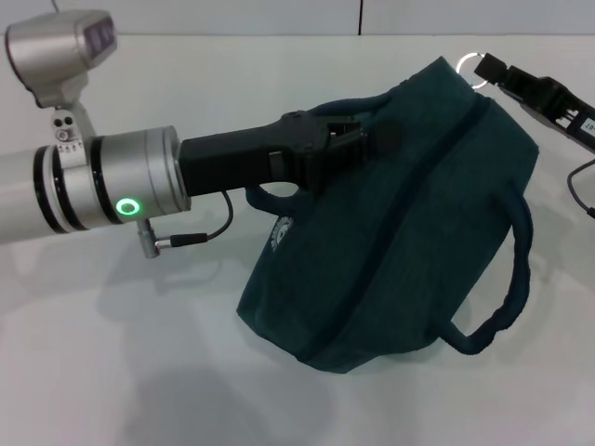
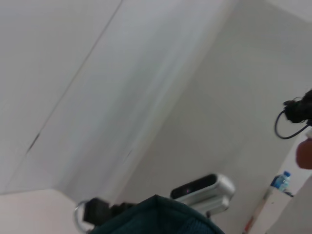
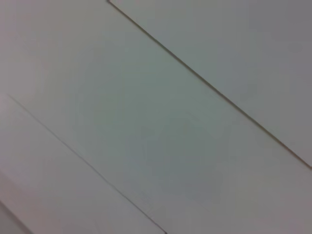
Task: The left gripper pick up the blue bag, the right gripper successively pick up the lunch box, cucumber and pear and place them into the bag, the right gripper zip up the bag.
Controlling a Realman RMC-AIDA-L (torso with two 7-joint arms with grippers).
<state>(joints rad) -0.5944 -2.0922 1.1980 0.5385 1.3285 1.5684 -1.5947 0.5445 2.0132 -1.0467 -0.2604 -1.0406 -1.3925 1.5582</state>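
Note:
The blue bag [image 1: 409, 232] hangs tilted above the white table, its top seam closed along the length that shows. My left gripper [image 1: 372, 136] reaches in from the left and is shut on the bag's upper edge by one handle. At the bag's far upper corner, my right gripper [image 1: 495, 71] pinches the metal ring zipper pull [image 1: 470, 69]. In the left wrist view, the bag's top [image 2: 156, 217], the ring [image 2: 79, 217] and the right gripper [image 2: 100, 210] show low in the picture. The lunch box, cucumber and pear are out of view.
The white table [image 1: 139, 372] lies under the bag. The bag's second handle [image 1: 497, 307] dangles at the right. The right arm's cable [image 1: 581, 190] loops at the right edge. A water bottle [image 2: 281, 180] stands far off. The right wrist view shows only pale wall panels [image 3: 156, 117].

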